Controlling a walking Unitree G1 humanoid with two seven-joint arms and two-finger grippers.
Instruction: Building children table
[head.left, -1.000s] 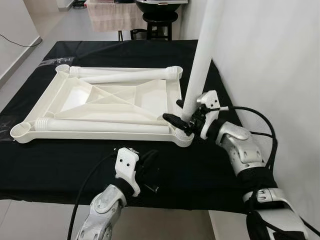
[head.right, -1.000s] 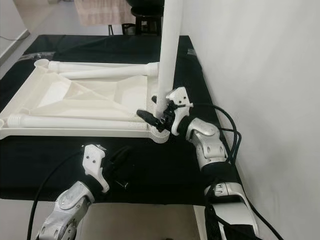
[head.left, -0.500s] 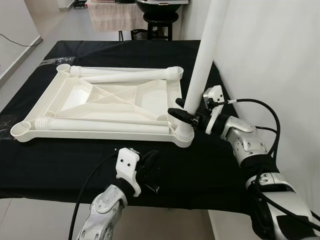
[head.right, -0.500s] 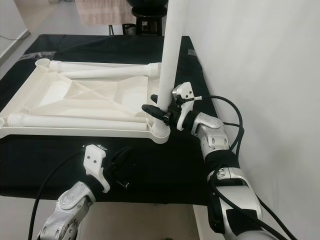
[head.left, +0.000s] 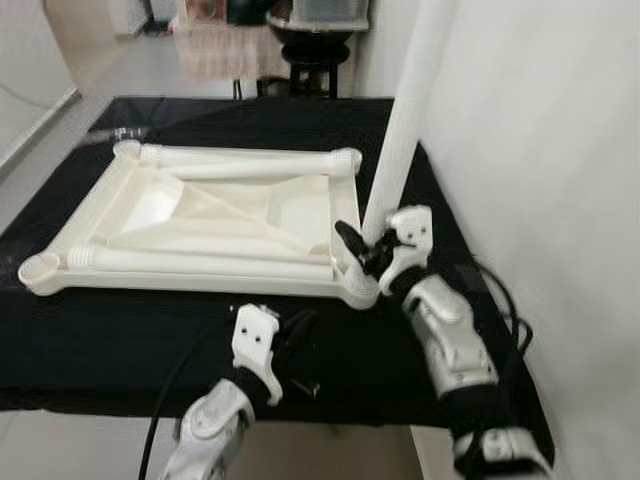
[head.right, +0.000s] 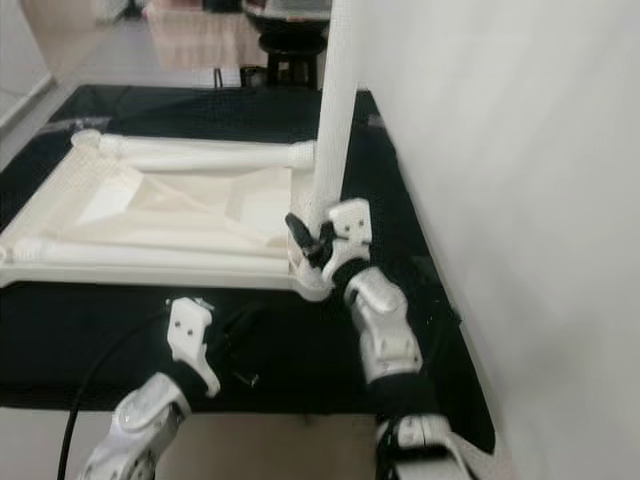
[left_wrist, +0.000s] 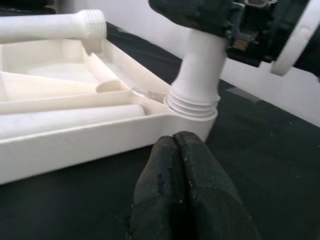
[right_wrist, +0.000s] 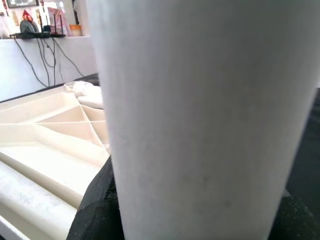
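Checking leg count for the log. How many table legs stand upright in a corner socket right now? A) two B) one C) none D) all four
B: one leg stands in the near right corner of the tabletop, with the right gripper around its base; the other legs lie flat on it.

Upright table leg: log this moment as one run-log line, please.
right gripper: shut on upright table leg, seated in near-right corner socket of tabletop | left gripper: shut, idle near that corner | loose legs: lying on tabletop
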